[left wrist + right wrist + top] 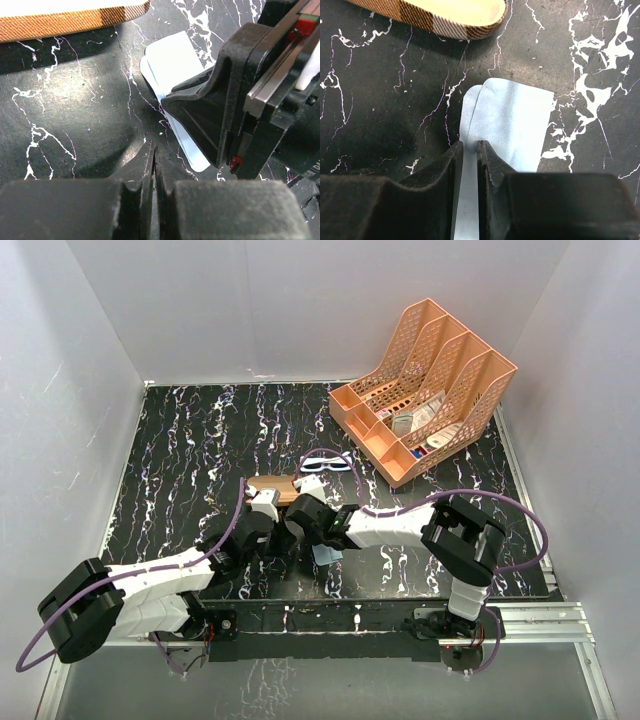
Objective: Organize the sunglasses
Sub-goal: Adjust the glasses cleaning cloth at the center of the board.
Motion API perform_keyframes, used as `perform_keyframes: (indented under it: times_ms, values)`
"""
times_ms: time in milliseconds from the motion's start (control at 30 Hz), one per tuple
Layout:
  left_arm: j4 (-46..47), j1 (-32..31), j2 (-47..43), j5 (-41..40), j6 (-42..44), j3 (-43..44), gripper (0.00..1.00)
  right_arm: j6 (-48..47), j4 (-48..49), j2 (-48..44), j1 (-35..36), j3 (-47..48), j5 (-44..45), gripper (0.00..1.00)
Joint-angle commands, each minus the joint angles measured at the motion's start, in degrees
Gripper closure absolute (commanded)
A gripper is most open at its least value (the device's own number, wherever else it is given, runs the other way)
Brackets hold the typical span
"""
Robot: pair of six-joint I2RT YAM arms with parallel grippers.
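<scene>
Top external view: the black marbled surface (180, 440) fills the middle of the frame, and an orange file rack (497, 368) stands at its far right corner, well away from the work and probably of no use to it. Both arms reach in from the near edge and meet near the middle, the left arm (150, 590) angling in from the left and the right arm (400, 525) from the right. This crowding suggests that the job is centred on the few small items there. A brown plaid case (285, 485) lies just beyond the two wrists, and the wrist views show a pale top face with a plaid rim. That is likely where the eyewear should end up. Nearer the arms, a light blue cloth (515, 125) lies flat, close to the case but not touching it. The right end effector (468, 145) is low over the cloth's left edge, its fingers slightly apart with a strip of cloth in the gap; whether they bear on the fabric cannot be told. The left end effector (153, 152) is pressed together on nothing, hovering just beside its partner, seemingly waiting. The sunglasses (327, 463), with a thin white frame and bluish lenses, lie beyond the case, between it and the rack. Neither arm touches them, so the main step appears not yet done.
</scene>
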Motion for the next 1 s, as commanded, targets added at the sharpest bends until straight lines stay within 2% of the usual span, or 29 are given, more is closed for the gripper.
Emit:
perform_keyframes:
  times_ms: [0,100,333,700,967]
  values:
    - [0.81,0.20,-0.09,0.28,-0.17,0.07,1.00,0.46,-2.59,-1.00,0.46,-1.66,-3.06,0.84]
    - [0.90,0.18,-0.04,0.28,-0.26,-0.03,1.00,0.46,-2.42,-1.16,0.51,-1.76,-3.14,0.91]
    - [1.23,0.18,0.14,0.52,-0.36,-0.04,1.00,0.52,-2.46,-1.02,0.50,-1.85,-2.97,0.95]
    - [1.54,0.22,0.45,0.79,-0.36,-0.04,1.00,0.63,-2.76,-1.46,0.51,-1.85,-2.58,0.86]
    - [1.76,0.25,0.76,0.91,-0.35,0.05,1.00,0.64,-2.82,-1.91,0.45,-1.94,-2.36,0.92]
